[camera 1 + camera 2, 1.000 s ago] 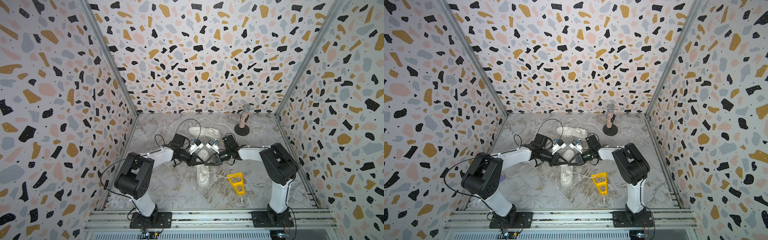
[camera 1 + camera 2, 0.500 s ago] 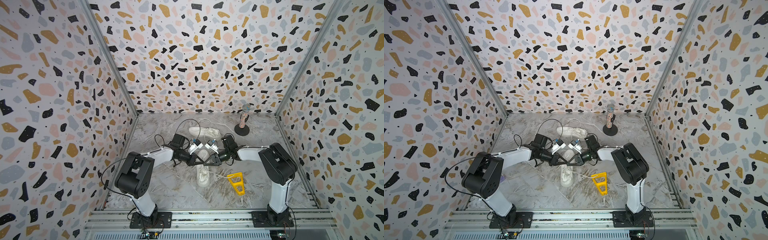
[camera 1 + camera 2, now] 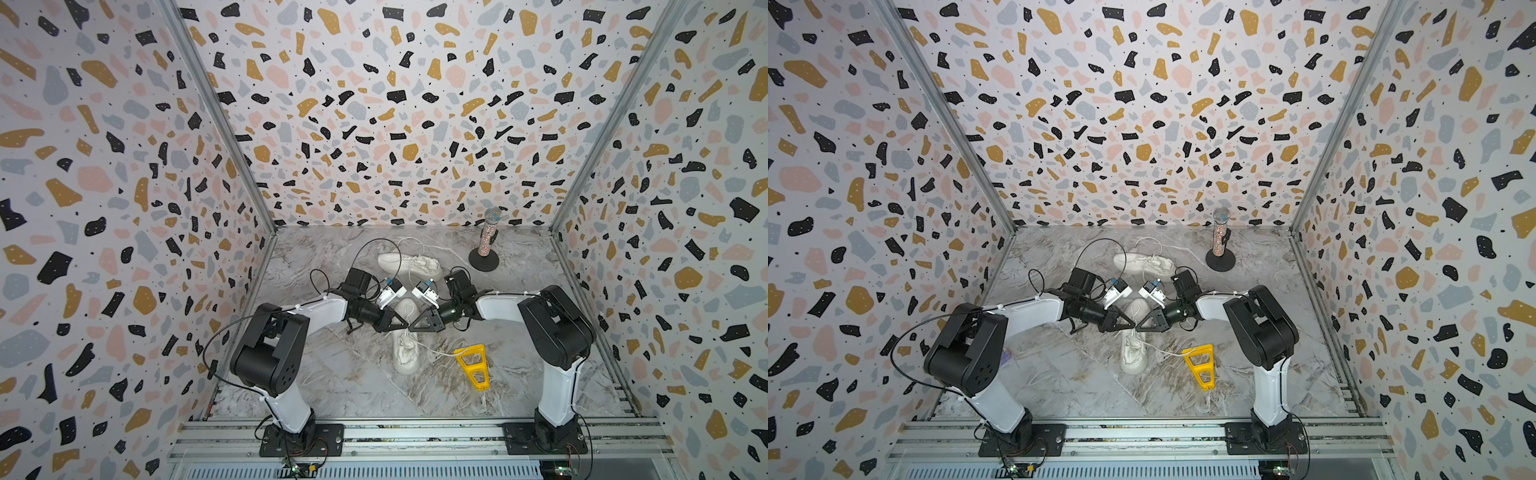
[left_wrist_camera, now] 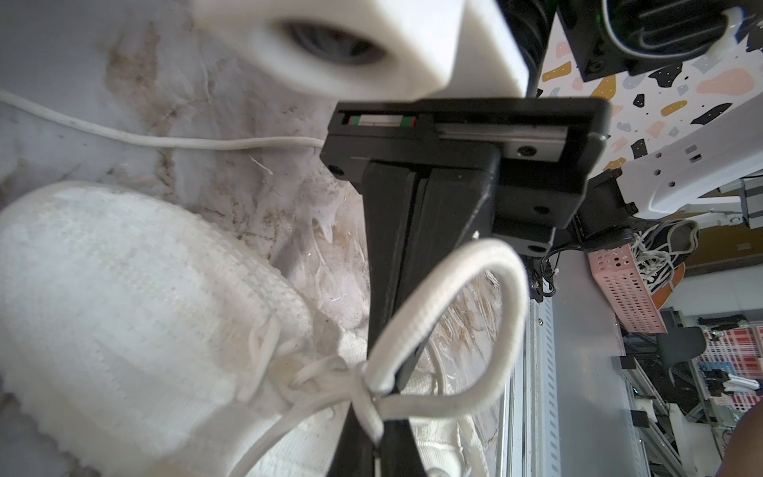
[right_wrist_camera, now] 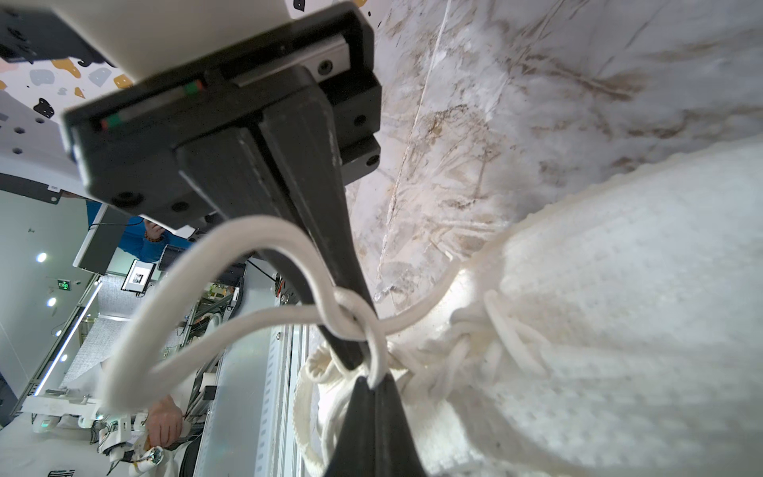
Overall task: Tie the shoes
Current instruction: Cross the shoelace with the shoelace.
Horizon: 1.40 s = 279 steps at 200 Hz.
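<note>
Both top views look down from high at the front. Wrist cameras sit close, sharing one white knit sneaker (image 4: 124,297) (image 5: 619,289).

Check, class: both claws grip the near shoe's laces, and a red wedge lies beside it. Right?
Wrong colour: the wedge is yellow, not red, as both top views show. The left claw and right claw are shut on laces of the near shoe.

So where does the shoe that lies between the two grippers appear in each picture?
Top view: the near shoe lies just below centre, left of the yellow piece.
Top view: the near shoe again, shifted leftward in the picture.
Left wrist view: the near shoe close up, knit upper large.
Right wrist view: the near shoe close up too.
Shared landmark: left gripper and right gripper, tips meeting over its laces.
</note>
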Each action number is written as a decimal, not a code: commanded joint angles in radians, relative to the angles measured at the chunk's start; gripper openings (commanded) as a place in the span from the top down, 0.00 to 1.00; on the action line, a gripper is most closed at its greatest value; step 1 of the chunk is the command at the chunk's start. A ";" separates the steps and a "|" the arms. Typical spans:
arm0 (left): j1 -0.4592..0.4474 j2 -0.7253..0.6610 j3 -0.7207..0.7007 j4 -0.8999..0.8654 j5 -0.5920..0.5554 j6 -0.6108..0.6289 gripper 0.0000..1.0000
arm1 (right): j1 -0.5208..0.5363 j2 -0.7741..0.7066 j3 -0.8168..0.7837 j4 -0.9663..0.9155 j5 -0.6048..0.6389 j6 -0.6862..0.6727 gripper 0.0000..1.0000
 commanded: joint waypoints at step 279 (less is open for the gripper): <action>0.007 0.056 0.100 -0.125 -0.007 -0.008 0.71 | -0.008 -0.036 0.051 -0.086 0.028 -0.049 1.00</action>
